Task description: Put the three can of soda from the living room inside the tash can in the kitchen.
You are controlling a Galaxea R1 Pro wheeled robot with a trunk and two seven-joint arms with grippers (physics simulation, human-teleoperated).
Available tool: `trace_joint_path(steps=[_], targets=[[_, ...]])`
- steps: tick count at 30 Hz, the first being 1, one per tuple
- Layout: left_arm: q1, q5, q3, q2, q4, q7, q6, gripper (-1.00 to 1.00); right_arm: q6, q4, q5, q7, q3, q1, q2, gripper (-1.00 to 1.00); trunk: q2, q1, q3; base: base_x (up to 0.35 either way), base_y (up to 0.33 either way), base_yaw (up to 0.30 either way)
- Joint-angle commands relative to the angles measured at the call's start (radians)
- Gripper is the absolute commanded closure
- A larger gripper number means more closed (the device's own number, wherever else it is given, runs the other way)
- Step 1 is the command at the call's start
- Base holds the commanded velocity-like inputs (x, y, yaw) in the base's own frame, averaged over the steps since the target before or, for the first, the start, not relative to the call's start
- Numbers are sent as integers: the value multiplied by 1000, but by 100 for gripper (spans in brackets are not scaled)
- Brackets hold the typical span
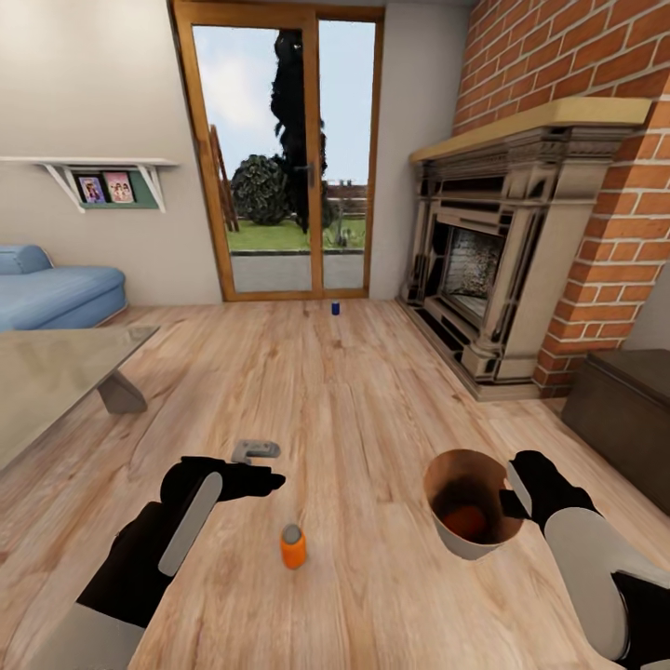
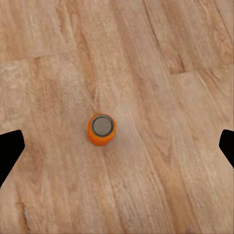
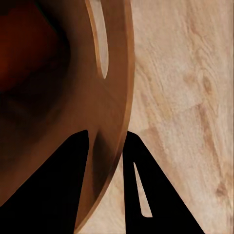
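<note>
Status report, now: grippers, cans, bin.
Left gripper open above upright orange can on floor. Right gripper shut on bin rim; something orange inside. Blue can by glass door. Nothing in the way.

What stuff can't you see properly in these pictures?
- Thing inside the trash can: head view shows an orange blur at the bottom; the bin's dark inside hides what it is.
- Blue can by the glass door: too small in head view for any detail.
- Grey part of my left gripper: too blurry in head view to name.
- Orange can: left wrist view shows mostly its top.
</note>
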Motion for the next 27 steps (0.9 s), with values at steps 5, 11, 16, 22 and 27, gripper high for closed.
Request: trace_joint_path(steps=[5,11,16,22,27], targets=[[1,1,1,-6,5,0,0,-100,-2,-1,-11,2,3,-1,3,100,0,0,0,282,0,0],[2,0,1,-8,6,0,0,-100,-2,-1,-11,0,7,-1,5,100,0,0,0,79,0,0],[2,0,1,-8,6,0,0,-100,-2,-1,-10,0,8,-1,5,100,0,0,0,17,0,0],[2,-1,1,-8,7,0,0,-100,-2,-1,-11,0,6,-1,5,100,0,0,0,3,0,0],[3,-4,1,-8,7,3,0,-100,-2,-1,-12,1,6,-1,6,100,0,0,0,0,0,0]])
